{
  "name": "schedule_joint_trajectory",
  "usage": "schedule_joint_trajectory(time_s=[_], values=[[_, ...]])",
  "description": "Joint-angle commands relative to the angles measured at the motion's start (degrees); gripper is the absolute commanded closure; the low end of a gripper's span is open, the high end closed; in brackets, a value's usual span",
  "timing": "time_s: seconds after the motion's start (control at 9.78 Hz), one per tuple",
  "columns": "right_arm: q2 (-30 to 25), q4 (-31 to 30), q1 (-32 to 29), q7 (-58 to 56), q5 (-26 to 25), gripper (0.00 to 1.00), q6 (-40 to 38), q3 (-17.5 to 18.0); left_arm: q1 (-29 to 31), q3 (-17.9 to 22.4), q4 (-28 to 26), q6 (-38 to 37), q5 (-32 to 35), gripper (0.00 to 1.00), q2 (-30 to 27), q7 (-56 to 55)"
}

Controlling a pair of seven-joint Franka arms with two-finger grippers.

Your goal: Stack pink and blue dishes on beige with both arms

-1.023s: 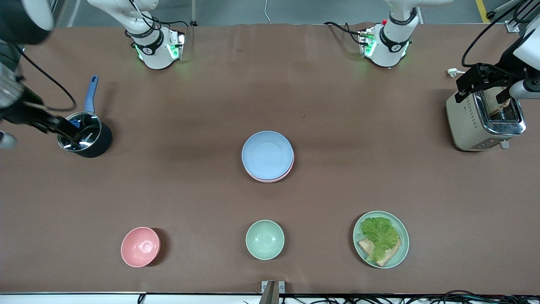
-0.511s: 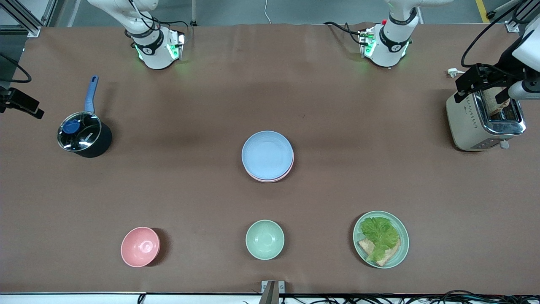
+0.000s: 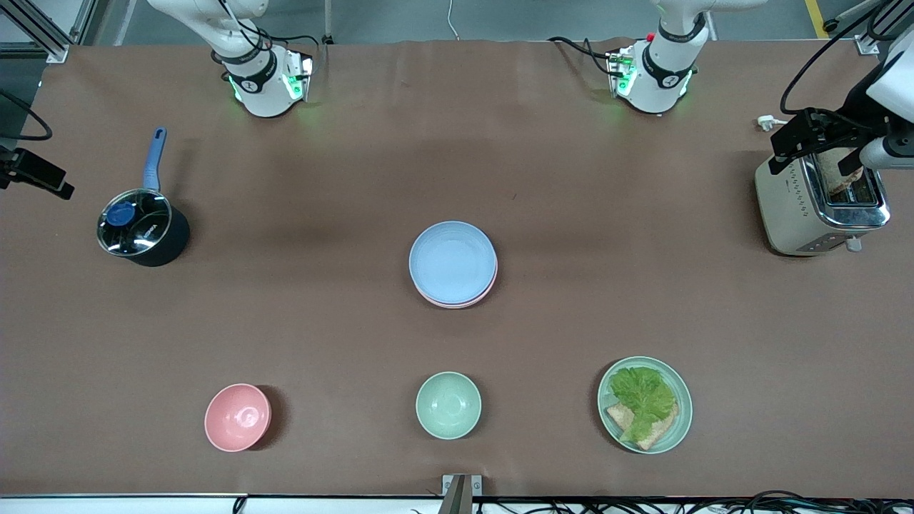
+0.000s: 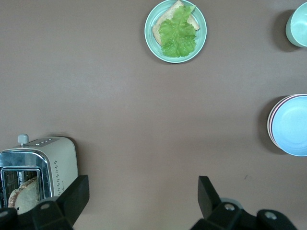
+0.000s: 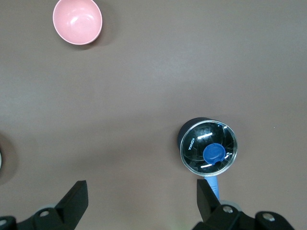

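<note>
Since a second ago the right gripper [image 5: 139, 201] has lifted clear of the pot [image 3: 143, 228]; both grippers' fingers stand apart, left gripper [image 4: 141, 196] beside the toaster [image 3: 821, 203]. Blue plate [image 3: 453, 261] sits on the pink plate [image 3: 457, 301], well away from either pair of fingers; an off-centre stack could slide if nudged.

This was a robotics lab staged as a kitchen. Two arm bases with green indicator lights [image 3: 265, 82] were bolted along one edge of a long table [image 3: 643, 285] under brown covering, with loose cables [image 3: 714, 503] and aluminium framing [image 3: 43, 28] at its borders. Kitchen props were spread well apart: a toaster [image 3: 821, 203], a lidded saucepan [image 3: 143, 228], bowls and plates.
</note>
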Motion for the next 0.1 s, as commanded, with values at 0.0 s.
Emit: schedule_joint_trajectory(time_s=[0.0], values=[[-0.3,-0.4,0.8,-0.3,0.7,0.00,0.3,-0.7,0.0,-0.2,-0.9,-0.4,-0.4,0.00,0.7,-0.3]])
